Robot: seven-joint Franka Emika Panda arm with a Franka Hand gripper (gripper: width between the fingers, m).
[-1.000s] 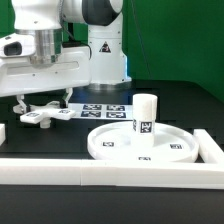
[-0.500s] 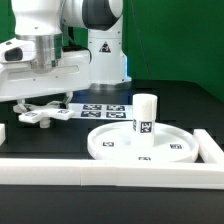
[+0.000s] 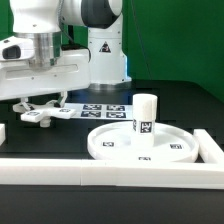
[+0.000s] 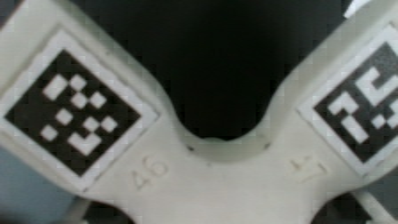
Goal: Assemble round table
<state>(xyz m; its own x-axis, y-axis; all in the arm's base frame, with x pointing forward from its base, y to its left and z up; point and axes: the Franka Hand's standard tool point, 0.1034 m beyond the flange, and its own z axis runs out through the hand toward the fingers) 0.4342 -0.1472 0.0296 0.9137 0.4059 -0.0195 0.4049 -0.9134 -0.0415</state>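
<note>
The flat white cross-shaped base lies on the black table at the exterior view's left. My gripper is lowered right over it, with its dark fingers closed on it. In the wrist view the base fills the frame very close, with two square markers on its arms; the fingertips do not show clearly. The short cylindrical leg stands upright on the large rimmed disc top at the front centre-right.
The marker board lies flat behind the disc top. A long white border bar runs along the front, and another stands at the exterior view's right. The robot's base stands behind.
My gripper has barely shifted over the cross-shaped base. The base, leg and disc top have not moved.
</note>
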